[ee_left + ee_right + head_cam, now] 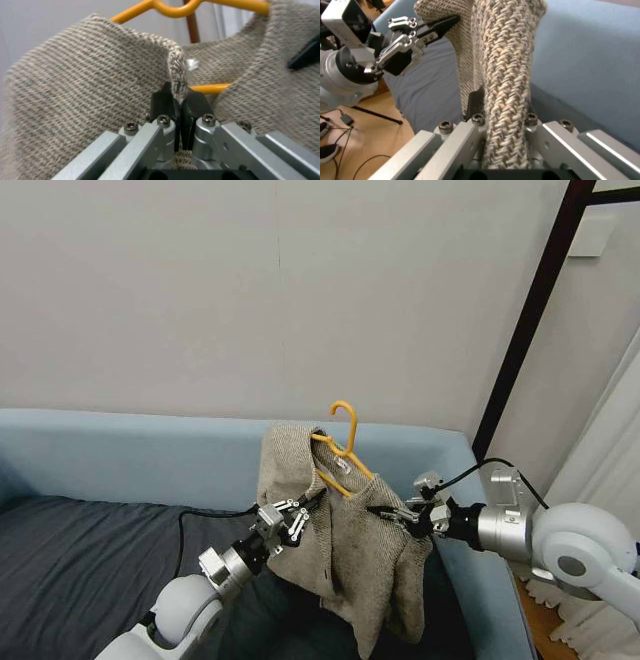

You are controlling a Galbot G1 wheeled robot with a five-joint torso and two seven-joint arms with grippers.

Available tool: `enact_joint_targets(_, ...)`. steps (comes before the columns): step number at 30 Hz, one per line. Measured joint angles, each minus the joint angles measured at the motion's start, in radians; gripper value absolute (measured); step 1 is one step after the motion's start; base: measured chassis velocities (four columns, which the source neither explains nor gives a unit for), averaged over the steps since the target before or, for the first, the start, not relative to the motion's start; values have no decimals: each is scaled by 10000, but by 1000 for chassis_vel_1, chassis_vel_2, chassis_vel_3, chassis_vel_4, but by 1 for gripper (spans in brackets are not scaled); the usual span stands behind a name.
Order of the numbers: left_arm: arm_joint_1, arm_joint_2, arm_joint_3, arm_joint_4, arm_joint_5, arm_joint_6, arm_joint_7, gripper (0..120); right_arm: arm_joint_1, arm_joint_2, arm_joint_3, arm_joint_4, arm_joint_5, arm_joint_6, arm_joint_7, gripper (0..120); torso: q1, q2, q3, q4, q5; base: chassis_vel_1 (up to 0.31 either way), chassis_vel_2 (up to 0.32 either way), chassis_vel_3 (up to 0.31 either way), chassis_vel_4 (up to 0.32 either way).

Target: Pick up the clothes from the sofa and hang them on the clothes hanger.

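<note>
A beige knit sweater [350, 570] hangs on an orange hanger [343, 442] in the air above the sofa, its hook free and pointing up. My left gripper [300, 513] is shut on the sweater's collar edge; in the left wrist view its black fingertips [178, 103] pinch the rolled hem [176, 67] just below the hanger [175, 9]. My right gripper [385, 513] holds the other side, by the shoulder. In the right wrist view it [502, 108] is shut on a thick fold of the sweater [507, 56], with the left gripper [427, 32] beyond.
The light blue sofa [130, 455] has a dark grey seat [70, 570] below the arms. A black rack pole [530, 320] leans at the right, beside a white curtain [600, 450]. A black cable [190, 520] loops from my left gripper to its arm. Wooden floor [355, 127] lies beside the sofa.
</note>
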Motion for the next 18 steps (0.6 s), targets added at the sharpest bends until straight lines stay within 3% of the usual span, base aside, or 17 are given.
enact_joint_targets(5,162,-17,-118,-130,151,95,-857,0,-12,-120,106,83,90,37,40,3,0,0,0,0,1,0,0,0,0)
enact_joint_targets(8,260,-36,-148,-175,227,116,-1249,7,-27,-203,193,143,172,43,80,3,0,0,0,0,2,0,0,0,0)
enact_joint_targets(13,852,-177,-93,-410,374,-108,-1970,30,-10,-584,455,603,1005,92,698,3,0,0,-1,0,1,0,0,0,0)
enact_joint_targets(18,1281,-253,-154,-390,1087,-153,-2338,43,6,-889,743,909,1547,145,1177,3,0,0,-1,0,2,0,0,0,0)
